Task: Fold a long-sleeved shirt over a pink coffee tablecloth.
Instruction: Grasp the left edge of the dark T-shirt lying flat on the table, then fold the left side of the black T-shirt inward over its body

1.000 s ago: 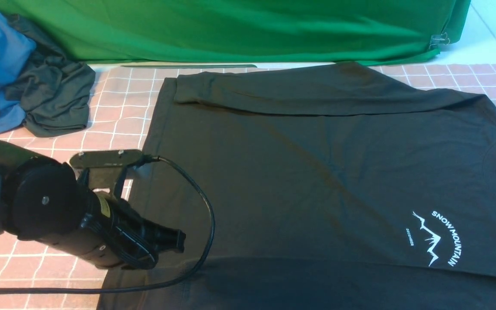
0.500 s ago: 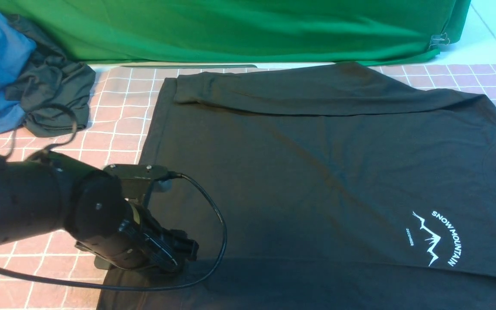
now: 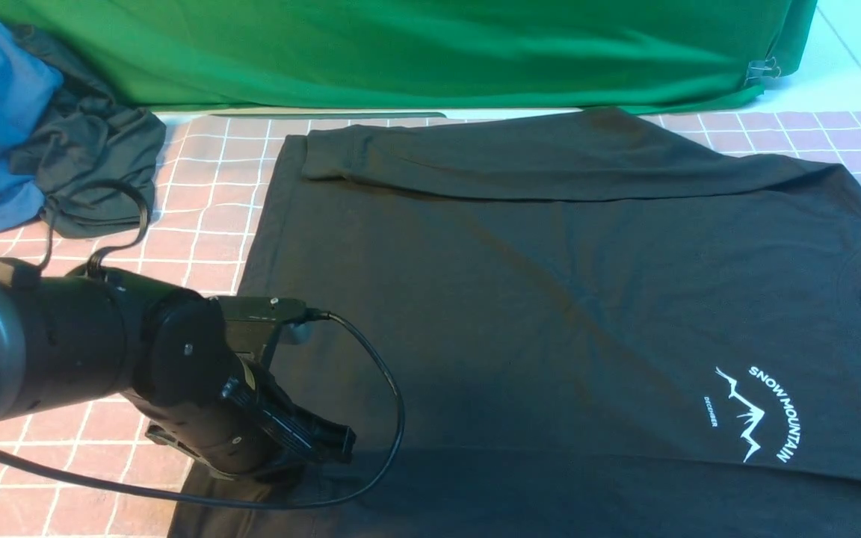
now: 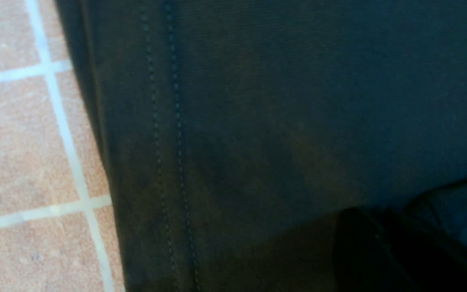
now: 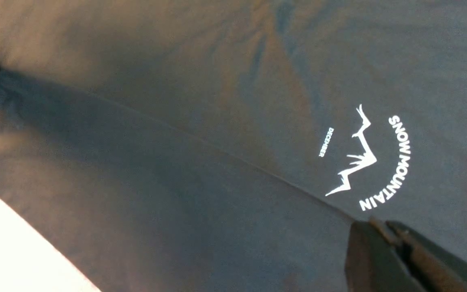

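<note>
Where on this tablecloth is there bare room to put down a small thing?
Free: the pink coffee tablecloth strip between the long-sleeved shirt hem and the dark garment pile, and the far right corner between the shirt's shoulder and the green cloth. Crowded: the near left, under the left arm.

Left arm (image 3: pixel 42 351) enters from the left edge of the front view, forearm level and wrist bent downward and to the right, a black cable looping round it. Left gripper (image 3: pixel 329 442) points down at a slant, tips low on the long-sleeved shirt (image 3: pixel 550 299); its jaws are nearly closed. Right gripper (image 5: pixel 374 226) shows only as a sliver at the front view's right edge, fingers (image 5: pixel 359 247) drawn together on a fold of the shirt.
</note>
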You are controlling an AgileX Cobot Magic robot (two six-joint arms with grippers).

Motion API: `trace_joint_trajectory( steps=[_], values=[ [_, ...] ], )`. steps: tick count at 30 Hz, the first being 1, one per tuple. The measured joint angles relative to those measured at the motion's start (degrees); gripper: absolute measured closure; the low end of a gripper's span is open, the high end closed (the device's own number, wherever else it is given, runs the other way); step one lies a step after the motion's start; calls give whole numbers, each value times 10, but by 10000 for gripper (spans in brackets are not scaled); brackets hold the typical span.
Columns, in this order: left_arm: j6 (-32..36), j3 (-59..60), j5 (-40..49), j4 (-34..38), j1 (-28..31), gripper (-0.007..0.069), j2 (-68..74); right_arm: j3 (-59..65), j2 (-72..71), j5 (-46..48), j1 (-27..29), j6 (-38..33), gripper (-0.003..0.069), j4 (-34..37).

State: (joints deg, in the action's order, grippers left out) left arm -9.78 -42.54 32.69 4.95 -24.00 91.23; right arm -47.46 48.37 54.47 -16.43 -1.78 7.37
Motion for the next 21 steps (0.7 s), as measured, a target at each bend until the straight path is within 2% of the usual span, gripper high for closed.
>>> trace_joint_trajectory(
  steps=[14, 21],
  values=[
    [11, -56, 84, -8, 0, 593, -56, 0, 0, -2, 0, 0, 589, 3],
    [11, -115, 85, -54, 0, 593, -74, 0, 0, -2, 0, 0, 587, 4]
  ],
)
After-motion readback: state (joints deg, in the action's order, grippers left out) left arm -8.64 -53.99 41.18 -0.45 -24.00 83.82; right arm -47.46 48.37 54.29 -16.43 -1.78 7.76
